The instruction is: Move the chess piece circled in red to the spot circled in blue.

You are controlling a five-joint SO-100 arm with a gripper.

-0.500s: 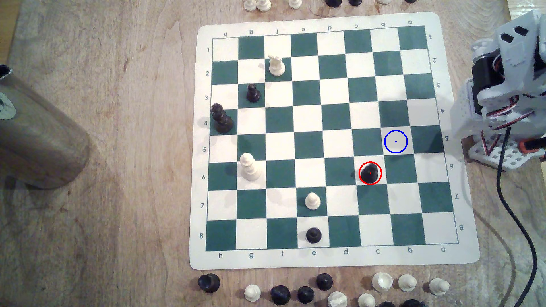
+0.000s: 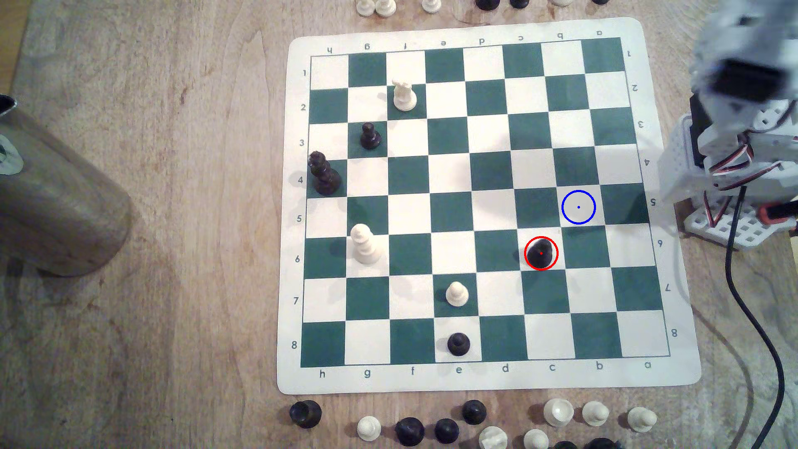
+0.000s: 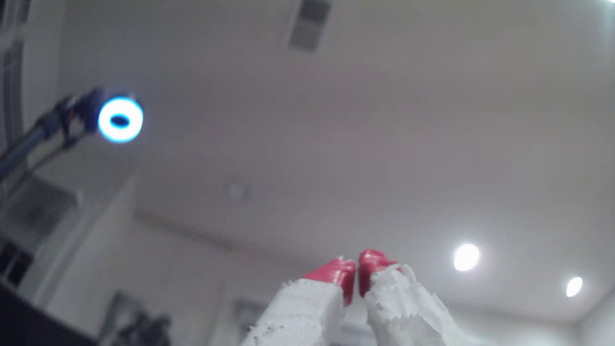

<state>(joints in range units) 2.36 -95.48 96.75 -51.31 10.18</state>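
Wooden surface [image 2: 172, 259] carries my board; my end effector [image 3: 356, 266], tips closed on nothing, points at the ceiling, well off the chess piece [image 2: 541, 253], diagonal to the spot [image 2: 578, 207].

1. A worn, pale wooden tabletop [image 2: 151, 324] with visible grain fills the scene.
2. The wrist view faces a plain white ceiling [image 3: 366, 116].
3. Two round recessed ceiling lights [image 3: 466, 257] glow there.
4. A rectangular grey vent [image 3: 309, 26] sits farther off.

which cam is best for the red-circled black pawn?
Exterior view: the black pawn stands upright and unobstructed on a cream square inside the red ring. The wrist view points at the ceiling past the gripper, with no board.
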